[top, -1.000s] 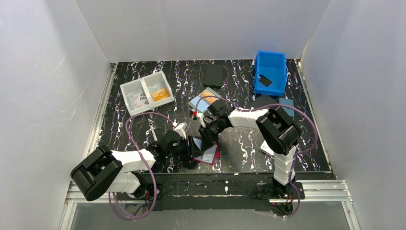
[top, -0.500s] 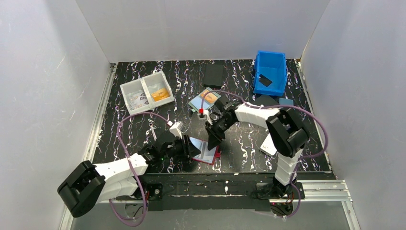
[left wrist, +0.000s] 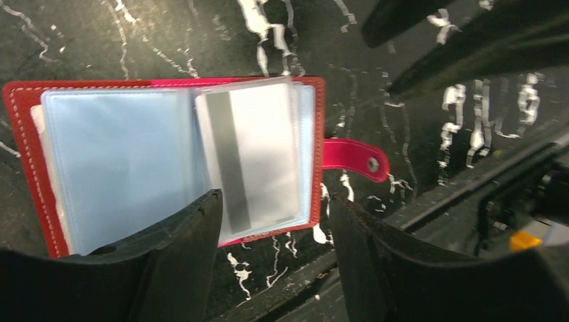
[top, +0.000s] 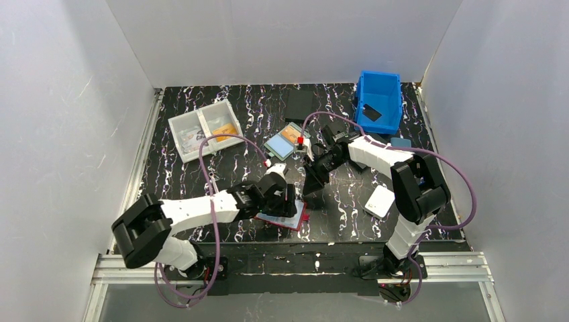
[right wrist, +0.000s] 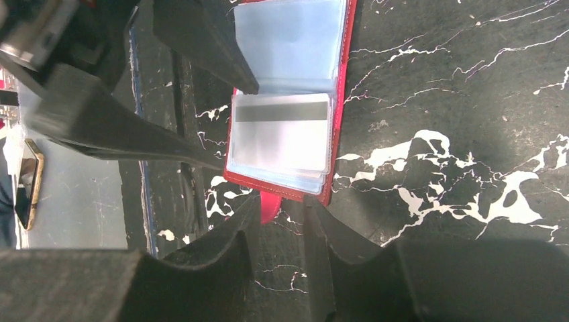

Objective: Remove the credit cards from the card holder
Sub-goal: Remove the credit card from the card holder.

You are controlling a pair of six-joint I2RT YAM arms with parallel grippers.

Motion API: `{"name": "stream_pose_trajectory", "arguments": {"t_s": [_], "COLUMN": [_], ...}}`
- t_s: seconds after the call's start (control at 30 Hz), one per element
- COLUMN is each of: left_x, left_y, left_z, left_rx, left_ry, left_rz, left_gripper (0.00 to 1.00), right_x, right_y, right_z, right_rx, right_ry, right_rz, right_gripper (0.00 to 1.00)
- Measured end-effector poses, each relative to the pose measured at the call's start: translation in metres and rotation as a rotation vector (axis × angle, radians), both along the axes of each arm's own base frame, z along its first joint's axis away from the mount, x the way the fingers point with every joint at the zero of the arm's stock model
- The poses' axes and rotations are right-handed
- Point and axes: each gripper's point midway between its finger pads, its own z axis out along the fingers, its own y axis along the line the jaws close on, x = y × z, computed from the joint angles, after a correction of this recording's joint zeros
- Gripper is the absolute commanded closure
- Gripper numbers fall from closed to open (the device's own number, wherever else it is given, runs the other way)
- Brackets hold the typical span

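Left gripper (top: pixel 284 201): the jaws are parted wide with nothing between them, poised over the card holder. In its wrist view the fingers (left wrist: pixel 191 235) straddle the near edge of the half that carries the tab.
Right gripper (top: pixel 313 190): there is only a narrow gap between the jaws, and they clamp nothing. It hangs just off the holder's tab side, and I cannot tell whether it touches anything.
Card holder (left wrist: pixel 121 154): it lies spread open and flat on the table (top: pixel 349 194) near the front edge. The inside faces up, with a red border around light-blue sleeves. From above it is mostly hidden under the left gripper.
Snap tab (left wrist: pixel 352 157): it sticks out sideways from the holder, flat on the table. In the right wrist view it shows through the gap between that gripper's fingers.
Credit cards (left wrist: pixel 248 157): they are not yet out and sit in the clear sleeves. The top one shows a grey stripe.
Left arm, change: a second ago its gripper sat at the holder's left edge. It has since shifted a little and now covers the holder.
Right arm, change: a second ago its gripper was directly over the holder. Half a second ago the blue leaves already lay flat beneath it. The arm has since drawn back up and to the right, and the leaves still lie flat.
Holder, change: it is in the same spot.
Surroundings: the teal-framed case (top: pixel 285 141) is no longer overlapped by the right arm. A white box (top: pixel 379 200) lies to the right. The blue bin (top: pixel 378 100) and the divided white tray (top: pixel 204 127) are unmoved.
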Motion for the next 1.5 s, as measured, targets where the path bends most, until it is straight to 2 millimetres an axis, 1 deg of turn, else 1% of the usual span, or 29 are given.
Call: {"name": "stream_pose_trajectory", "arguments": {"t_s": [0.07, 0.13, 0.27, 0.47, 0.73, 0.83, 0.9, 0.97, 1.03, 1.13, 1.3, 1.4, 1.5], "left_x": [0.002, 0.003, 0.003, 0.004, -0.005, -0.005, -0.005, -0.005, -0.004, -0.005, -0.001, 0.001, 0.001], "left_y": [0.003, 0.008, 0.015, 0.010, 0.007, 0.004, 0.001, -0.001, -0.002, -0.005, -0.007, -0.004, -0.001], "left_z": [-0.008, -0.017, -0.030, -0.031, -0.029, -0.028, -0.031, -0.036, -0.036, -0.036, -0.036, -0.036, -0.036], "left_rx": [0.067, 0.136, 0.219, 0.248, 0.291, 0.308, 0.324, 0.345, 0.357, 0.377, 0.394, 0.401, 0.397], "left_ry": [0.010, 0.026, 0.055, 0.066, 0.064, 0.063, 0.070, 0.077, 0.076, 0.081, 0.084, 0.076, 0.068], "left_rz": [0.008, 0.021, 0.022, 0.010, -0.015, -0.016, -0.016, -0.014, -0.009, 0.002, 0.031, 0.049, 0.066], "left_gripper": [0.35, 0.34, 0.35, 0.38, 0.39, 0.41, 0.45, 0.46, 0.48, 0.54, 0.70, 0.81, 0.95], "right_x": [0.000, 0.000, 0.000, -0.002, -0.001, -0.001, -0.001, -0.001, -0.002, -0.001, -0.003, -0.002, -0.003], "right_y": [0.000, -0.001, -0.001, -0.003, -0.004, -0.005, -0.005, -0.005, -0.005, -0.006, -0.008, -0.009, -0.009], "right_z": [0.000, 0.000, 0.000, -0.001, -0.001, -0.001, -0.001, -0.001, -0.001, -0.001, -0.002, -0.002, -0.002], "right_rx": [0.000, 0.001, 0.000, -0.006, -0.006, -0.006, -0.006, -0.006, -0.007, -0.007, -0.012, -0.012, -0.012], "right_ry": [-0.001, -0.002, -0.004, 0.005, 0.006, 0.004, 0.005, 0.005, 0.006, 0.004, 0.011, 0.010, 0.010], "right_rz": [0.000, 0.002, 0.005, 0.006, 0.002, 0.003, 0.004, 0.004, 0.005, 0.007, 0.007, 0.008, 0.009], "right_gripper": [0.62, 0.62, 0.62, 0.62, 0.62, 0.62, 0.62, 0.62, 0.62, 0.62, 0.62, 0.62, 0.62]}}
